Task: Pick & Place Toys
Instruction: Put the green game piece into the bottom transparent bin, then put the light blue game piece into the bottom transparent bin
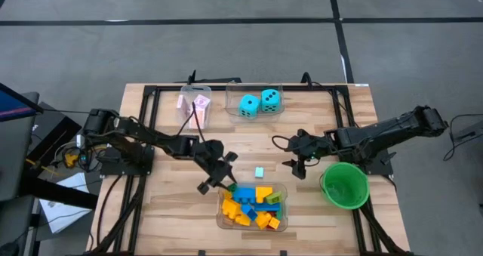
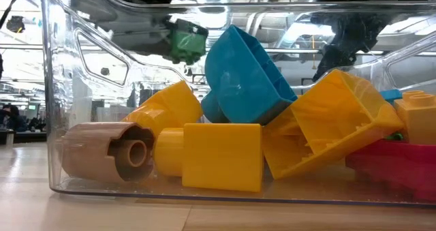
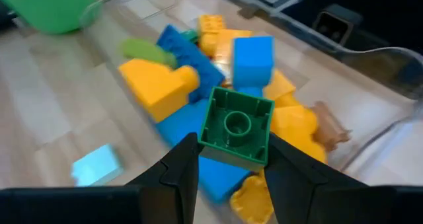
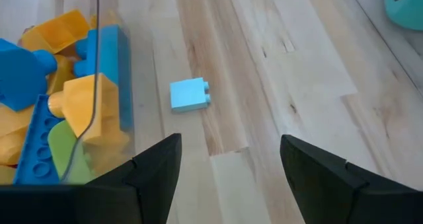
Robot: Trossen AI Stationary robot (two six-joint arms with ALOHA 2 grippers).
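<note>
Left claw [image 3: 228, 159] grips green brick [image 3: 236, 125] over brick-filled tub [image 1: 223, 220].

Left arm reaches in toward the centre, its tool [image 3: 228, 161] clamped on something between the fingers; right arm extends inward, its tool [image 4: 228, 164] with fingers spread wide.
</note>
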